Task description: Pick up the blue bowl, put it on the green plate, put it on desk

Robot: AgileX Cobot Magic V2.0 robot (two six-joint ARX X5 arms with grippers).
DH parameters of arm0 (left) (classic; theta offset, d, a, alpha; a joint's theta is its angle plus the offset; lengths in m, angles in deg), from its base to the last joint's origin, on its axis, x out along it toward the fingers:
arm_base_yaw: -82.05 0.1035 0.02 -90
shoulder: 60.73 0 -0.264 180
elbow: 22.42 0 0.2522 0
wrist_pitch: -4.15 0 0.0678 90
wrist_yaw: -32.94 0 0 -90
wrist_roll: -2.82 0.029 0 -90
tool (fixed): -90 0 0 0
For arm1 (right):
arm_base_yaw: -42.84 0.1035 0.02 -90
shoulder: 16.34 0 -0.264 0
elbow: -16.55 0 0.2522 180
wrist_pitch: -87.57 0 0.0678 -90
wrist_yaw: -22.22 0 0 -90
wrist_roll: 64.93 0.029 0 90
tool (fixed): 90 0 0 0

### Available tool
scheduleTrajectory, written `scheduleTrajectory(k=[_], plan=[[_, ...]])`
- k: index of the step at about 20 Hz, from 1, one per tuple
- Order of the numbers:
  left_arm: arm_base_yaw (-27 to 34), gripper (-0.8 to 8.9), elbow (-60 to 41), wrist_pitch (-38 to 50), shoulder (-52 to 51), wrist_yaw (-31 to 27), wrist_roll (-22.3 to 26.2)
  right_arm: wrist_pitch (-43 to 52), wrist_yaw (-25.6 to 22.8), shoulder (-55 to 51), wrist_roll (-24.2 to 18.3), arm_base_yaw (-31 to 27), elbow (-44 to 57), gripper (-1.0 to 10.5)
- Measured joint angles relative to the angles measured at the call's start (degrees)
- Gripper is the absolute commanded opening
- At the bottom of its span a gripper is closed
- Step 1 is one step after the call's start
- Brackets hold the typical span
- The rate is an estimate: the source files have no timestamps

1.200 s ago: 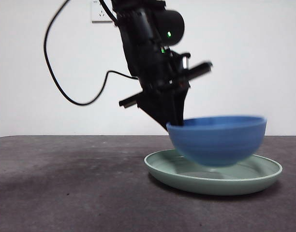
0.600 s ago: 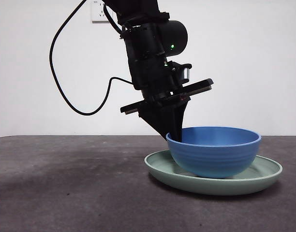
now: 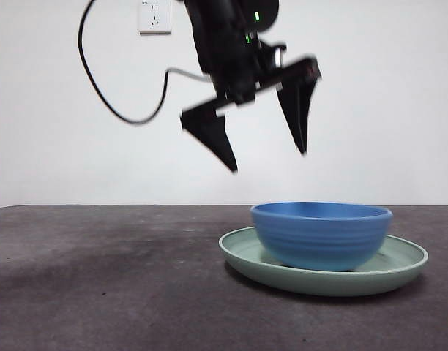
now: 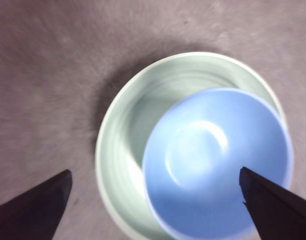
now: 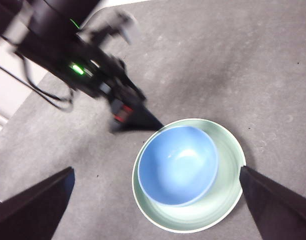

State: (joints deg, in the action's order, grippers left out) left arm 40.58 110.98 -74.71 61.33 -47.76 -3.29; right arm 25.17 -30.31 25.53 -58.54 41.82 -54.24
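The blue bowl [image 3: 323, 235] [image 4: 213, 160] [image 5: 177, 165] sits inside the green plate [image 3: 400, 267] [image 4: 123, 135] [image 5: 228, 150], off centre, on the dark desk [image 3: 99, 292]. My left gripper [image 3: 268, 161] [image 4: 154, 171] hangs open well above the bowl's rim, holding nothing, with its jaws spread wide. The right wrist view looks down from high up; my right gripper [image 5: 156, 170] is open and empty far above the bowl and plate. That view also shows the left arm's gripper [image 5: 133, 117] beside the plate.
A black cable [image 3: 99, 88] loops down from the left arm in front of the white wall. A white wall outlet [image 3: 154, 14] is at the top. Bare desk stretches to the left of the plate and in front of it.
The left gripper set the bowl down in the plate, opened, and rose clear above it. The bowl now rests level and still.
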Motion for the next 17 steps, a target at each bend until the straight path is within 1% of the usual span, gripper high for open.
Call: scheduleTrajectory(k=[2,5,9,11,12,15,17], plan=[[-0.02,6.8,1.03,-3.78,-3.06,0.0,2.51,0.0,-0.02,0.0,-0.2,0.0,0.0,5.9],[0.28,6.8,1.07,-7.96,-11.85,0.0,4.85,0.0,0.0,0.0,-0.22,0.0,0.0,5.9],[1.84,6.79,2.03,-12.41,-23.96,0.0,6.56,0.0,0.0,0.0,-0.22,0.0,0.0,5.9],[3.08,6.79,2.03,-15.74,-27.89,0.0,6.88,0.02,0.0,0.0,-0.22,0.0,0.0,5.9],[3.76,6.79,1.99,-15.78,-29.51,0.0,6.91,0.02,0.0,0.0,-0.22,0.0,0.0,5.9],[4.59,6.79,-3.21,-15.76,-36.85,-0.04,7.87,0.02,-0.02,0.0,-0.22,0.0,0.0,5.9],[4.61,6.79,-10.8,-14.08,-44.17,-0.02,8.48,0.02,-0.02,0.0,-0.22,0.0,0.0,5.9]])
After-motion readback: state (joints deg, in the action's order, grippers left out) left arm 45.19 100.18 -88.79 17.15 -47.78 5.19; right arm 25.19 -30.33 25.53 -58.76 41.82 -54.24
